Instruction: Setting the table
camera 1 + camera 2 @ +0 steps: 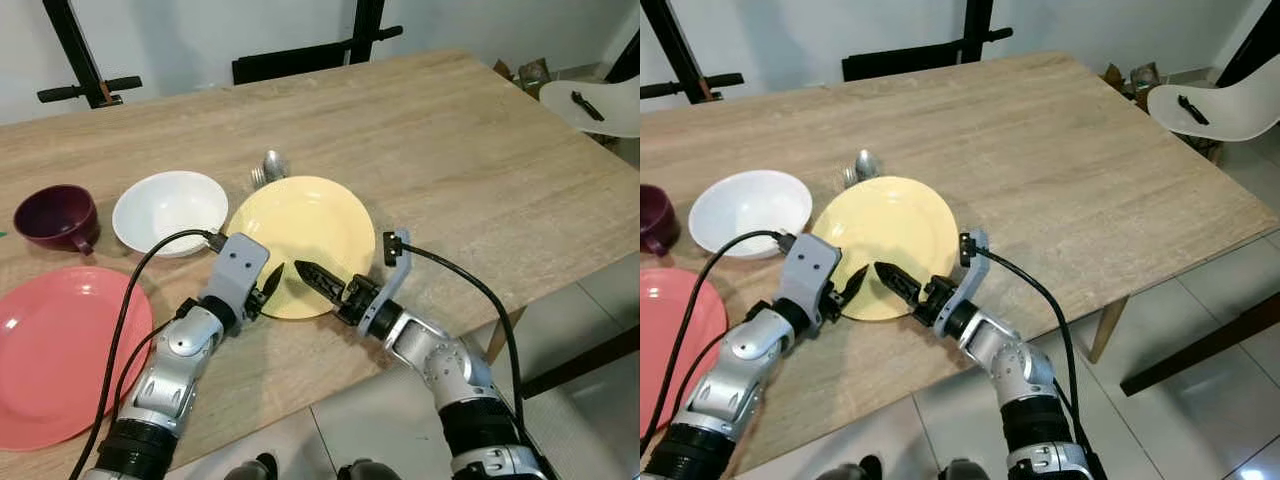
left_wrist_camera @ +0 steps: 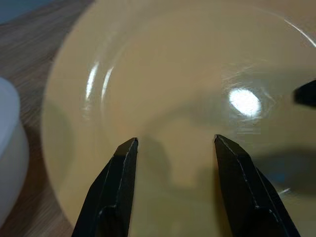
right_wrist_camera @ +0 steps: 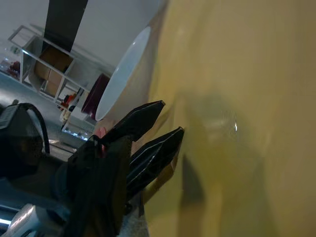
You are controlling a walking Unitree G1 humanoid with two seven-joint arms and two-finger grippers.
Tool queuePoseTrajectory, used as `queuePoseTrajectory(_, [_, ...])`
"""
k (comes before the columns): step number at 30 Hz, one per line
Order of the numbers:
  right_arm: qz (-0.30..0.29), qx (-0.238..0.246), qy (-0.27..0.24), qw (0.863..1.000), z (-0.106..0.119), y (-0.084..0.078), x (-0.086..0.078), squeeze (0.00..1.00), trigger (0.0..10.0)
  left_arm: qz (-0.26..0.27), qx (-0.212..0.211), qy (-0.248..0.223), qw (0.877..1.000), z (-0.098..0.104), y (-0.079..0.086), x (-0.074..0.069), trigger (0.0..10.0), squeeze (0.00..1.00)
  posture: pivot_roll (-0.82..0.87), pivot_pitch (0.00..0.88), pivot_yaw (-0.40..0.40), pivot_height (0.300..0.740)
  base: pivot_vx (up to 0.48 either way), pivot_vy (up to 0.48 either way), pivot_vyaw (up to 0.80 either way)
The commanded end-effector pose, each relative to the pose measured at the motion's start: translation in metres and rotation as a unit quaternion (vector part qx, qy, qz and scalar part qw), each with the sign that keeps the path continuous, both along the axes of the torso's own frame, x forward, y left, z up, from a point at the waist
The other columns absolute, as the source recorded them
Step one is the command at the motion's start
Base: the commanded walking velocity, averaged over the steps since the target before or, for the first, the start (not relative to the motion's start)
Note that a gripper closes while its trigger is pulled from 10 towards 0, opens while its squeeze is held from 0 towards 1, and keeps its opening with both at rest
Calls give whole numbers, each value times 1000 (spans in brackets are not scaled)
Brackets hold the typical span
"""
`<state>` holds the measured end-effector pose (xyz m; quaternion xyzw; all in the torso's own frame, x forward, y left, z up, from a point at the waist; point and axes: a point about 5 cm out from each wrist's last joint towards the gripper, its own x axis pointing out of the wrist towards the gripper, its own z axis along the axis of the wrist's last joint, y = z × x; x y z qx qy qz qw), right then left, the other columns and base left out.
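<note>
You see only the heads of the spoon (image 1: 272,163) and fork (image 1: 257,177); the yellow plate (image 1: 300,225) covers the rest. The pink plate (image 1: 60,350) runs off the picture's left edge, and in the right eye view the maroon cup (image 1: 650,220) is cut the same way. In the left wrist view the white bowl (image 2: 7,158) is a blurred sliver at the edge. The small dark thing on the white chair (image 1: 600,105) is too small for you to name.
</note>
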<state>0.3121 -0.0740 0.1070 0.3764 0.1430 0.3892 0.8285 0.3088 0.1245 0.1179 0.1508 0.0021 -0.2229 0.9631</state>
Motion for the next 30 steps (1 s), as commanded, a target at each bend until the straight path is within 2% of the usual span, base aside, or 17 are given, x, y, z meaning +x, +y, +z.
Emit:
queuePoseTrajectory(1, [20,24,-2,1000,1,9,-1,0,0,-2,24,70,997,-30,1,-10,10000,0,-79,91,-9,740,0,0,0])
queuePoseTrajectory(3, [15,25,-4,1000,2,7,0,0,0,-1,24,70,997,-30,1,-9,10000,0,-79,91,-9,740,0,0,0])
queuePoseTrajectory(8, [-33,44,-12,998,9,-12,10,0,0,13,14,57,998,-23,3,-3,10000,0,-83,75,-12,740,0,0,0])
queuePoseTrajectory(13, [-41,43,-17,998,10,-17,10,0,0,27,-46,34,998,1,5,6,10000,0,-90,70,-7,740,0,0,0])
queuePoseTrajectory(14, [-45,42,-18,998,10,-18,11,0,0,22,-75,19,997,15,5,8,10000,0,-89,70,-7,740,0,0,0])
queuePoseTrajectory(15, [-45,42,-18,998,10,-18,11,0,0,22,-75,19,997,15,5,8,10000,0,-89,70,-7,740,0,0,0])
queuePoseTrajectory(16, [-62,39,-24,997,12,-24,12,0,0,-6,-157,-24,987,60,6,10,10000,0,-87,71,-5,740,0,0,0])
queuePoseTrajectory(18, [-79,37,-32,996,16,-31,13,0,0,-39,-220,-60,973,98,8,6,10000,0,-85,70,-4,740,0,0,0])
queuePoseTrajectory(19, [-79,37,-32,996,16,-31,13,0,0,-39,-220,-60,973,98,8,6,10000,0,-85,70,-4,740,0,0,0])
queuePoseTrajectory(22, [-100,39,-41,993,21,-40,15,0,0,-61,-255,-89,961,126,12,3,10000,0,-76,69,-2,740,0,0,0])
queuePoseTrajectory(24, [-141,44,-75,986,38,-59,16,0,0,-68,-278,-120,951,154,21,1,10000,0,-73,66,8,740,0,0,0])
queuePoseTrajectory(25, [-141,44,-75,986,38,-59,16,0,0,-68,-278,-120,951,154,21,1,10000,0,-73,66,8,740,0,0,0])
queuePoseTrajectory(26, [-179,39,-111,977,56,-78,15,0,0,-65,-284,-134,947,166,27,0,10000,0,-74,65,13,740,0,0,0])
queuePoseTrajectory(27, [-195,33,-128,972,65,-85,13,0,3020,-62,-281,-131,949,165,28,1,10000,0,-78,63,20,740,0,0,0])
queuePoseTrajectory(28, [-195,33,-128,972,65,-85,13,0,3020,-62,-281,-131,949,165,28,1,10000,0,-78,63,20,740,0,0,0])
queuePoseTrajectory(29, [-216,31,-151,964,78,-94,8,0,10000,-61,-271,-110,954,156,28,0,10000,0,-97,60,33,740,0,0,0])
queuePoseTrajectory(30, [-226,30,-163,960,85,-98,5,0,10000,-62,-263,-92,958,148,25,0,10000,0,-102,60,36,740,0,0,0])
